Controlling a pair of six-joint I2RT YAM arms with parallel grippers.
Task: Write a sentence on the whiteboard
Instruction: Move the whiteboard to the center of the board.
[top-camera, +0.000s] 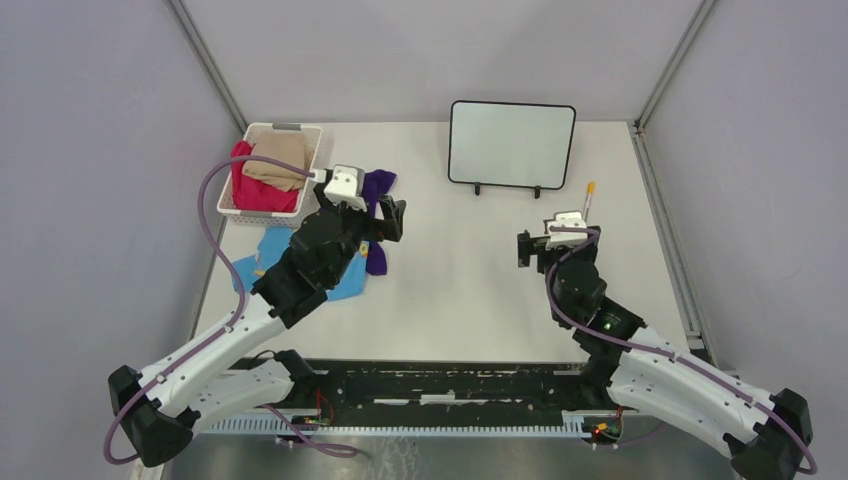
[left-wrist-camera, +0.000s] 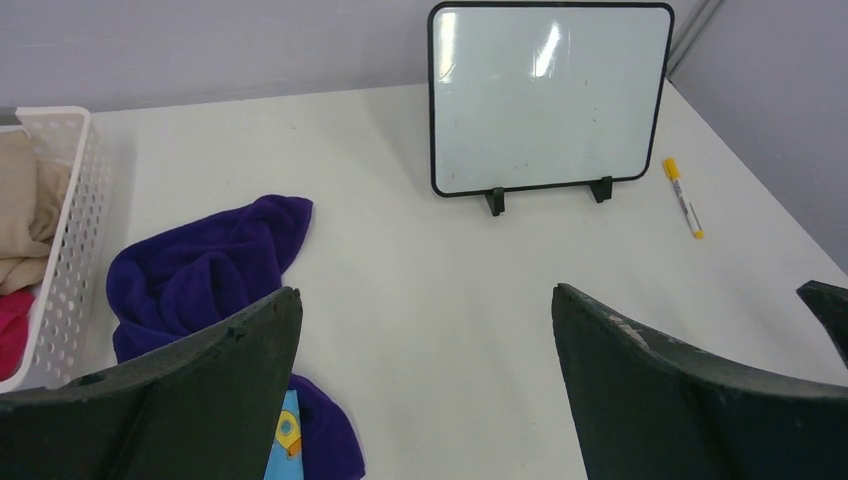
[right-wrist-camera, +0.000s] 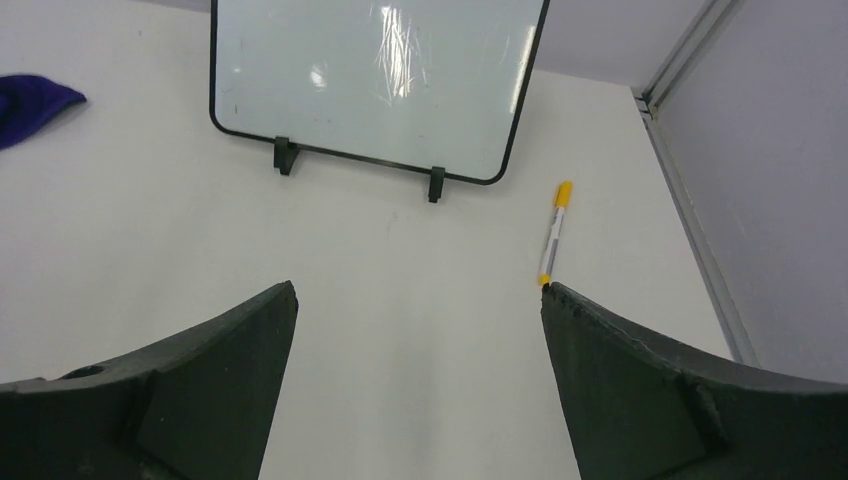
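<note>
The whiteboard (top-camera: 512, 143) (left-wrist-camera: 550, 95) (right-wrist-camera: 375, 85) stands upright on two black feet at the back of the table, its face blank; no sentence shows on it. A yellow-capped marker (top-camera: 588, 200) (left-wrist-camera: 684, 197) (right-wrist-camera: 554, 232) lies flat on the table just right of the board's front. My right gripper (top-camera: 556, 240) (right-wrist-camera: 418, 285) hovers open and empty just in front of the marker, whose near end sits by the right fingertip. Further left, my left gripper (top-camera: 385, 225) (left-wrist-camera: 424, 290) is also open and empty, beside the cloths.
A white basket (top-camera: 285, 128) at the back left holds pink and beige cloths. A purple cloth (top-camera: 378, 185) (left-wrist-camera: 200, 265) and a blue patterned cloth (top-camera: 270, 250) lie under and beside the left arm. Grey walls enclose the table; a metal rail (top-camera: 665, 230) runs along its right edge.
</note>
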